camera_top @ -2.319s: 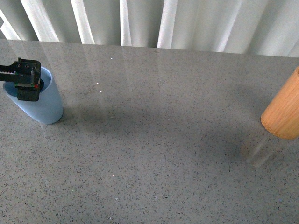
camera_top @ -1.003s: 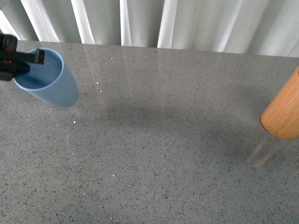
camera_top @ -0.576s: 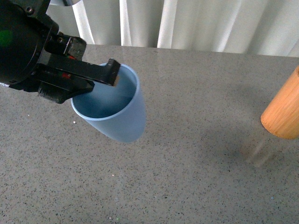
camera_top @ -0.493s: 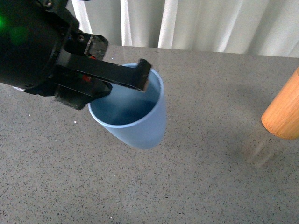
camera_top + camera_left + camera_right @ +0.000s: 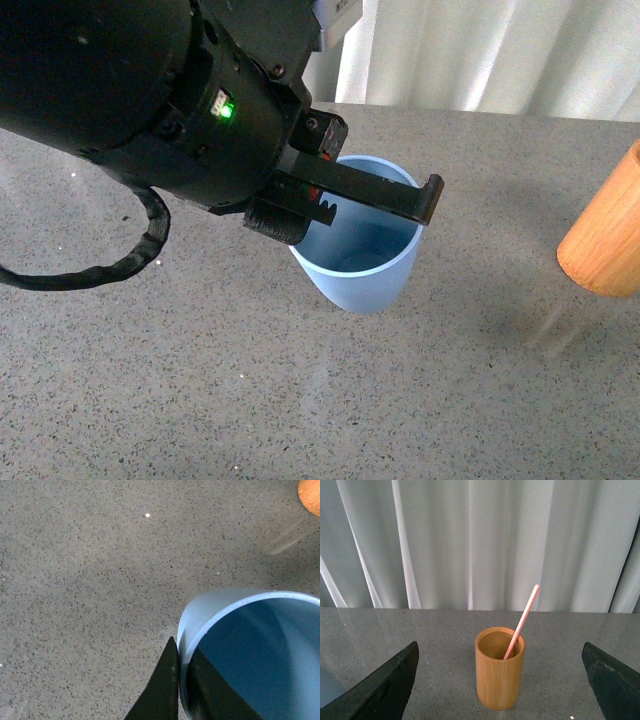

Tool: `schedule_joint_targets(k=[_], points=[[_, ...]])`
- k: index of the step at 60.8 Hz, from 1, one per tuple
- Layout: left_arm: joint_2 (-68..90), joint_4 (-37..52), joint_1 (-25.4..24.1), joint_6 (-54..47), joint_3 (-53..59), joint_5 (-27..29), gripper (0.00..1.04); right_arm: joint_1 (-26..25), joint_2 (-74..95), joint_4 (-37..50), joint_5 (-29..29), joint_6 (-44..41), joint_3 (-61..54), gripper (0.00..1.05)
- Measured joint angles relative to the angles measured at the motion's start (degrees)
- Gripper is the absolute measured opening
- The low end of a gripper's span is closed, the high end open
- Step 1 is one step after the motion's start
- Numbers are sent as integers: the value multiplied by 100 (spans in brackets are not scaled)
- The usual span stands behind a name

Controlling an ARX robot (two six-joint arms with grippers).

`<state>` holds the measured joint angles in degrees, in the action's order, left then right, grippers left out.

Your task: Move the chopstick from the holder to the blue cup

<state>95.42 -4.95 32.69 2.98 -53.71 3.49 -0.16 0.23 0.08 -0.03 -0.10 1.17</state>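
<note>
1. Now, my left gripper [image 5: 181,652] is pinched nearly closed on the rim of the blue cup [image 5: 360,282], with one black finger outside the wall and the other inside.
2. From the front, the cup is under my left arm, near the middle of the grey table [image 5: 200,390]. Its mouth faces up toward the camera. I cannot tell whether its base rests on the table.
3. My right gripper [image 5: 500,647] is spread wide and has hold of nothing. Its two dark fingers show far apart at the sides of the right wrist view.
4. Beyond those fingers, the holder [image 5: 497,680] stands upright on the table, in front of a white curtain [image 5: 470,540].
5. The chopstick [image 5: 522,621] leans inside the holder. Its lower end is hidden in the holder, and its upper part slants out above the rim.
6. In the front view, the holder is at the right edge, well apart from the cup.
</note>
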Motion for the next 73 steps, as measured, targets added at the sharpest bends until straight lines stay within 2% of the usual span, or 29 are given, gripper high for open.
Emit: schedule_joint_targets(k=[16, 31, 73], points=[[566, 164, -374, -372, -192, 79, 3, 0, 2, 0, 0, 0, 0, 95], [922, 236, -531, -570, -435, 79, 3, 0, 2, 0, 0, 0, 0, 95], [1355, 234, -501, -678, -695, 149, 3, 0, 2, 0, 0, 0, 0, 95]])
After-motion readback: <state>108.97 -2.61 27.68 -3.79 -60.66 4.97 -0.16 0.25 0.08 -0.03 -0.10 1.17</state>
